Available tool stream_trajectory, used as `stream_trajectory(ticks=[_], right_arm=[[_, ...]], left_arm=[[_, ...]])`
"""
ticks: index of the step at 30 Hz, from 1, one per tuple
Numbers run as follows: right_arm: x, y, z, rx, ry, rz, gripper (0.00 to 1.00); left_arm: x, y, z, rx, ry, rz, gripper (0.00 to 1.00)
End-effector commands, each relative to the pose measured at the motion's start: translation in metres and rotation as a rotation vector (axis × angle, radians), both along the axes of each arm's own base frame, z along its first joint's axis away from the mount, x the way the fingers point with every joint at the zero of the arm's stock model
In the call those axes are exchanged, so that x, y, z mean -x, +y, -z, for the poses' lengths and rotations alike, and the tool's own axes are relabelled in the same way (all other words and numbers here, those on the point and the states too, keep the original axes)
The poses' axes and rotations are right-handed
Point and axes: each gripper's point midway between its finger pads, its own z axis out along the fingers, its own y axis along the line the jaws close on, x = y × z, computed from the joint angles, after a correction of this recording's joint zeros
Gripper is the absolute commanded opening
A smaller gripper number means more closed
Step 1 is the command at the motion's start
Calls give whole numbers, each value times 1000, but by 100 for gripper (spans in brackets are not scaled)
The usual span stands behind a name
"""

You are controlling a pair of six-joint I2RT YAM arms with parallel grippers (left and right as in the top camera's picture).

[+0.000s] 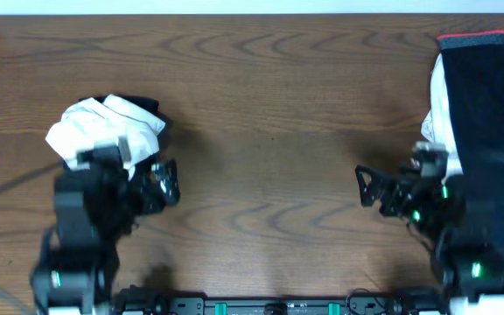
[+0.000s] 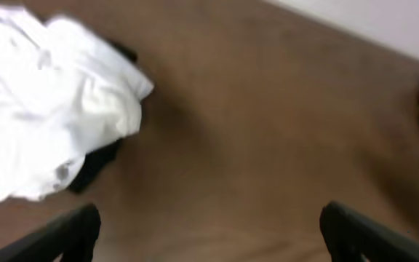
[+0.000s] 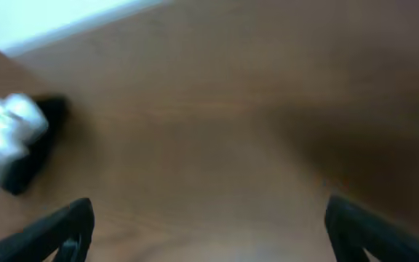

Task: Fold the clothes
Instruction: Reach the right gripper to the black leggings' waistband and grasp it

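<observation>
A crumpled white and black garment (image 1: 112, 125) lies bunched at the table's left; it fills the upper left of the left wrist view (image 2: 46, 102) and shows small at the left of the right wrist view (image 3: 9, 142). A pile of dark clothes with a red-trimmed hem and some white cloth (image 1: 484, 122) lies at the right edge. My left gripper (image 1: 166, 184) is open and empty just right of and below the white garment (image 2: 209, 229). My right gripper (image 1: 367, 185) is open and empty over bare wood, left of the dark pile (image 3: 209, 225).
The wooden table (image 1: 269, 114) stretches between the two garments. A pale wall runs along its far edge (image 1: 234, 7). The arm bases stand at the front edge.
</observation>
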Motion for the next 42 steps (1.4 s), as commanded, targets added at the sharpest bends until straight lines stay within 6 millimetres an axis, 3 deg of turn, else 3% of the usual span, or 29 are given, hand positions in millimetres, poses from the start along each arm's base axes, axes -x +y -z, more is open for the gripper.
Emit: stream_trajectory(ticks=[1, 6, 10, 13, 17, 24, 25, 29, 35, 42], right_arm=[[-21, -10, -11, 133, 88, -37, 99], [-43, 2, -17, 172, 224, -193, 99], [-68, -17, -19, 155, 288, -87, 99], [-90, -53, -20, 107, 324, 49, 98], [-113, -131, -6, 85, 391, 254, 85], [-113, -261, 34, 52, 538, 567, 82], [-113, -267, 35, 44, 536, 579, 82], [-114, -324, 43, -23, 494, 674, 82], [-115, -376, 70, -91, 433, 750, 77], [-126, -402, 104, -95, 411, 780, 74]], left_arm=[[-18, -1, -19, 12, 83, -5, 98], [-40, -1, -25, 13, 198, -6, 98], [-47, -8, -18, 53, 235, 11, 98], [-48, -13, -16, 75, 250, 31, 98], [-46, -12, -15, 53, 251, 55, 98], [-42, -12, -12, 35, 264, 77, 98], [-42, -12, -12, 31, 262, 81, 98], [-42, -12, -12, 23, 259, 91, 98], [-42, -12, -12, 15, 256, 99, 98], [-42, -12, -12, 15, 257, 99, 98]])
